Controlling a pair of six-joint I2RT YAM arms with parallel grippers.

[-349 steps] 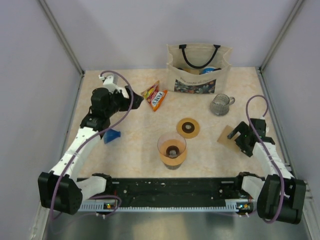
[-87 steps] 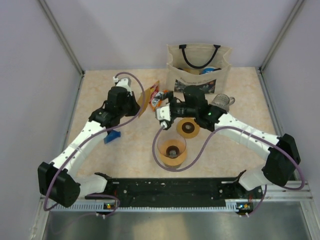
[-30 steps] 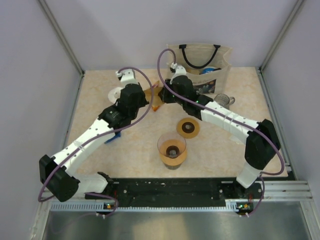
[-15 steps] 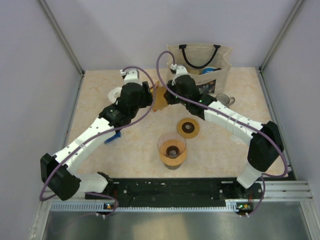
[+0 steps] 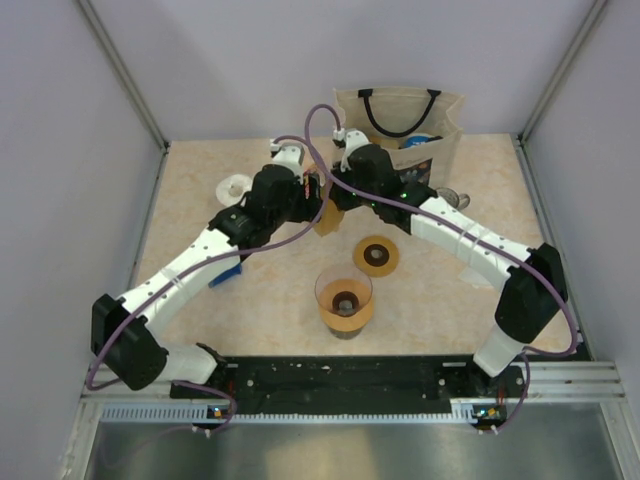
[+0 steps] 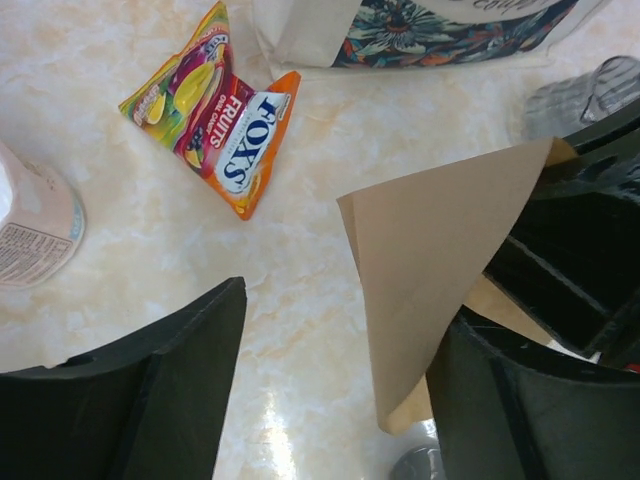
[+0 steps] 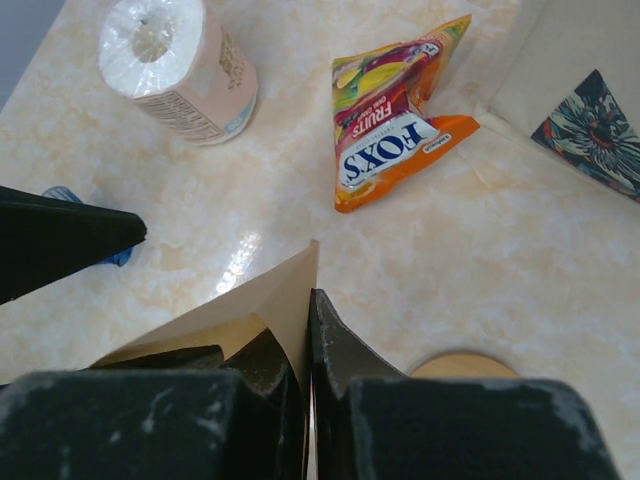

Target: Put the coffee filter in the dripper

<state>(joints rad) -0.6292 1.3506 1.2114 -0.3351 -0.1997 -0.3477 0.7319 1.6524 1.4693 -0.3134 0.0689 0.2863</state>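
The brown paper cone filter (image 6: 440,250) hangs over the bench (image 6: 300,250), clamped in the jaws of the right gripper (image 7: 308,300), with the left gripper (image 6: 340,330) standing jaws apart either side of it, well behind the amber plastic dripper (image 5: 345,300); the carry seems in hand, and next it needs lowering tip-down into that dripper

One high overview, two close wrist views.
The top camera looks down from behind the arms (image 5: 200,262) over the whole table (image 5: 280,300); both wrist cameras point down close up, sharing the Fox's candy packet (image 6: 235,130) and coffee filter (image 6: 440,260).
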